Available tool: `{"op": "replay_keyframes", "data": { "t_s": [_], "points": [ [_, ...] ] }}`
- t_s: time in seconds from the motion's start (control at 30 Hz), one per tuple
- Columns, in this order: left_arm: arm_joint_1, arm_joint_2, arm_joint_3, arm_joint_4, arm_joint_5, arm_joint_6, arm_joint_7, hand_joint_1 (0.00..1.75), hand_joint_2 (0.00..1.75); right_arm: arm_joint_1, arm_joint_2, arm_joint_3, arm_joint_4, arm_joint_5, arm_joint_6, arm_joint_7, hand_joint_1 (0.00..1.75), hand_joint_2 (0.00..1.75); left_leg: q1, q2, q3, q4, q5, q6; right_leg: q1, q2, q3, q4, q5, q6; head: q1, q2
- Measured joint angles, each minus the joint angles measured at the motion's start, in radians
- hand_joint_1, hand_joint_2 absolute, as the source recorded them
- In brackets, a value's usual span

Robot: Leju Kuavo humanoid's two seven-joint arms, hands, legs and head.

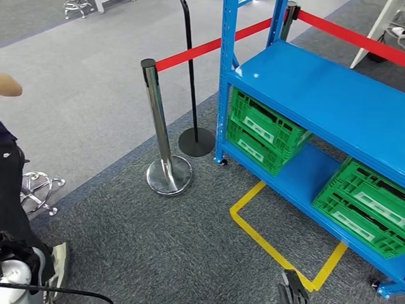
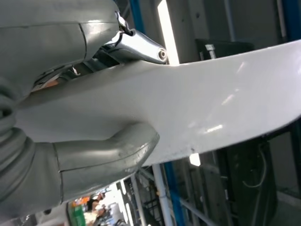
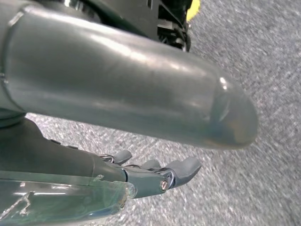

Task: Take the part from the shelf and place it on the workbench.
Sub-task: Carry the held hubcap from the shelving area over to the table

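Observation:
In the left wrist view, my left hand (image 2: 71,117) grips a long, smooth white part (image 2: 220,99). The thick grey thumb (image 2: 117,150) presses one face of it and a metal-jointed finger (image 2: 142,46) lies on the other. My right hand (image 3: 142,141) hangs over grey carpet with its thumb and fingers (image 3: 177,172) stretched out and nothing between them. In the head view its dark fingertips (image 1: 292,288) show at the lower edge. The blue shelf (image 1: 324,95) stands ahead on the right.
Four green crates (image 1: 262,130) (image 1: 362,206) sit on the shelf's lower board. A yellow floor marking (image 1: 267,244) lies in front of it. A chrome post (image 1: 164,145) and a post behind the shelf carry a red belt (image 1: 210,45). A person (image 1: 14,196) stands at the left.

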Motion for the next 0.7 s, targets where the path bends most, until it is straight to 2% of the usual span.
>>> {"op": "replay_keyframes", "data": {
  "t_s": [0.03,0.07,0.13,0.17,0.2,0.23,0.27,0.3,0.33,0.37,0.4,0.43,0.5,0.57,0.6,0.63,0.7],
  "points": [
    [-0.01,0.0,-0.003,0.002,-0.001,-0.007,0.0,1.75,1.75,-0.005,0.001,-0.003,0.0,-0.005,0.0,0.003,0.0,0.0,0.002,-0.01,-0.003,-0.002,0.004,-0.006,0.001,-0.01,0.001,0.0,0.002,-0.006,0.0,0.0],
    [-0.021,0.0,-0.006,0.005,0.001,-0.016,0.0,1.75,1.75,-0.011,0.002,-0.006,0.0,-0.011,0.002,0.011,0.0,0.0,0.003,-0.005,-0.006,-0.002,0.005,-0.012,0.001,-0.02,0.001,-0.001,0.005,-0.013,0.0,0.0],
    [-0.054,0.0,-0.014,0.014,0.008,-0.034,0.0,1.75,1.75,-0.027,0.002,-0.011,0.0,-0.019,0.006,0.033,0.0,0.0,0.0,0.04,-0.028,0.037,-0.019,-0.022,0.0,-0.043,0.003,-0.006,0.009,-0.026,-0.005,0.0],
    [-0.074,-0.001,-0.019,0.021,0.012,-0.041,0.0,1.75,1.75,-0.036,0.002,-0.014,-0.001,-0.022,0.007,0.045,0.0,0.0,-0.001,0.071,-0.053,0.087,-0.046,-0.025,0.001,-0.055,0.003,-0.007,0.01,-0.031,-0.007,0.0],
    [-0.091,-0.003,-0.024,0.028,0.014,-0.046,0.001,1.75,1.75,-0.043,0.002,-0.018,-0.001,-0.023,0.007,0.054,0.0,0.0,-0.001,0.091,-0.086,0.156,-0.078,-0.029,0.002,-0.067,0.003,-0.007,0.009,-0.034,-0.009,0.0],
    [-0.103,-0.005,-0.028,0.037,0.016,-0.05,0.001,1.75,1.75,-0.048,0.002,-0.021,-0.001,-0.024,0.008,0.064,0.0,0.0,0.0,0.099,-0.121,0.225,-0.105,-0.031,0.003,-0.08,0.003,-0.007,0.008,-0.036,-0.009,0.0],
    [-0.114,-0.007,-0.033,0.046,0.015,-0.053,0.001,1.75,1.75,-0.053,0.002,-0.023,0.0,-0.024,0.009,0.071,0.0,0.0,0.001,0.101,-0.146,0.274,-0.117,-0.032,0.003,-0.093,0.003,-0.007,0.007,-0.037,-0.01,0.0],
    [-0.126,-0.009,-0.038,0.056,0.013,-0.056,0.002,1.75,1.75,-0.057,0.002,-0.025,0.0,-0.024,0.01,0.08,0.0,0.0,0.001,0.102,-0.154,0.288,-0.11,-0.031,0.003,-0.105,0.004,-0.007,0.007,-0.037,-0.01,0.0],
    [-0.141,-0.012,-0.044,0.066,0.009,-0.059,0.003,1.75,1.75,-0.062,0.002,-0.026,0.0,-0.026,0.012,0.088,0.0,0.0,0.001,0.105,-0.142,0.262,-0.086,-0.03,0.004,-0.117,0.005,-0.007,0.006,-0.036,-0.01,0.0],
    [-0.157,-0.015,-0.051,0.074,0.005,-0.06,0.004,1.75,1.75,-0.068,0.002,-0.027,0.0,-0.028,0.013,0.095,0.0,0.0,0.0,0.113,-0.113,0.203,-0.05,-0.026,0.004,-0.128,0.007,-0.007,0.005,-0.035,-0.01,0.0],
    [-0.175,-0.018,-0.057,0.083,0.0,-0.06,0.006,1.75,1.75,-0.074,0.002,-0.028,0.0,-0.032,0.014,0.103,0.0,0.0,-0.003,0.134,-0.076,0.132,-0.017,-0.022,0.006,-0.137,0.009,-0.007,0.003,-0.032,-0.01,0.0],
    [-0.191,-0.021,-0.064,0.091,-0.003,-0.06,0.008,1.75,1.75,-0.079,0.002,-0.03,0.0,-0.036,0.014,0.11,0.0,0.0,-0.007,0.153,-0.045,0.069,0.003,-0.016,0.009,-0.146,0.01,-0.006,0.0,-0.028,-0.01,0.0],
    [-0.214,-0.026,-0.076,0.106,-0.006,-0.061,0.013,1.75,1.75,-0.085,0.002,-0.035,0.0,-0.041,0.011,0.124,0.0,0.0,-0.015,0.176,-0.016,0.005,0.013,-0.005,0.015,-0.163,0.012,-0.007,-0.004,-0.018,-0.008,0.0],
    [-0.221,-0.028,-0.081,0.117,-0.008,-0.06,0.018,1.75,1.75,-0.087,0.002,-0.038,0.0,-0.039,0.008,0.134,0.0,0.0,-0.016,0.157,-0.017,-0.004,0.013,0.007,0.015,-0.178,0.016,-0.011,-0.008,-0.008,-0.004,0.0],
    [-0.222,-0.028,-0.082,0.12,-0.008,-0.058,0.019,1.75,1.75,-0.087,0.002,-0.039,0.0,-0.036,0.008,0.137,0.0,0.0,-0.014,0.147,-0.016,-0.007,0.015,0.012,0.013,-0.168,0.014,-0.005,-0.015,-0.003,-0.004,0.0],
    [-0.224,-0.028,-0.082,0.123,-0.008,-0.057,0.019,1.75,1.75,-0.087,0.002,-0.039,0.0,-0.032,0.009,0.139,0.0,0.0,-0.011,0.136,-0.014,-0.009,0.016,0.018,0.012,-0.148,0.003,0.02,-0.031,0.0,-0.002,0.0],
    [-0.225,-0.028,-0.084,0.126,-0.006,-0.055,0.02,1.75,1.75,-0.082,0.002,-0.039,0.0,-0.024,0.011,0.141,0.0,0.0,-0.008,0.116,-0.013,-0.011,0.017,0.025,0.011,-0.099,-0.051,0.132,-0.085,0.003,0.004,0.0]
  ]
}}
